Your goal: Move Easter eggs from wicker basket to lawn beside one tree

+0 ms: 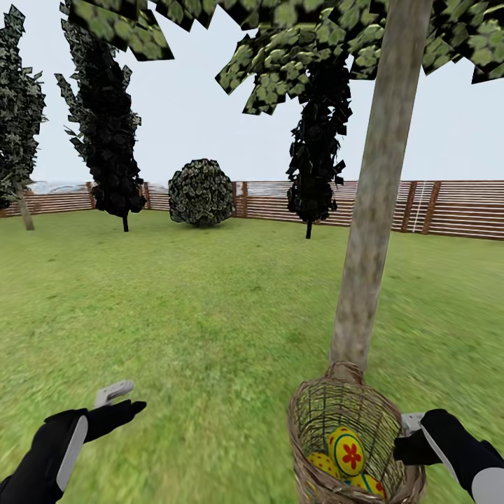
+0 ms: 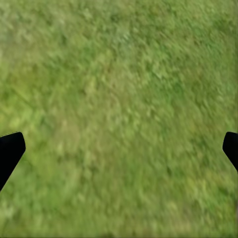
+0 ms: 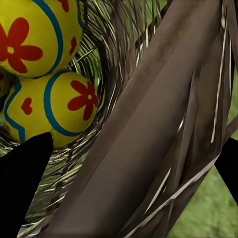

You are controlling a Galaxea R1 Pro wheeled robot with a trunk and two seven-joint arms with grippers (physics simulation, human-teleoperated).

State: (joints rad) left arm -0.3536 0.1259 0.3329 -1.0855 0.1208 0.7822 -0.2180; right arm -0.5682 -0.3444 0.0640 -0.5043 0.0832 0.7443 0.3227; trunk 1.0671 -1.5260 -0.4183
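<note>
Green lawn (image 1: 210,315) runs to a slatted fence (image 1: 448,206), and just before the tree (image 1: 374,210) the upright wicker basket (image 1: 350,420), Easter eggs (image 1: 348,451) inside, is clamped by the right gripper (image 1: 408,432), left gripper (image 1: 117,400) spread.

wooden fence (image 1: 455,210) (slatted), round bush (image 1: 201,192), dark cypresses (image 1: 105,119).

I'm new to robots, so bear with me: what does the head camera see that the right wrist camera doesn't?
Head view alone: the tree trunk, the fence, dark cypress-like trees and the left claw over bare lawn. Right wrist view alone: a close look at the basket's weave and rim. Both: the wicker basket, the Easter eggs and grass.
</note>
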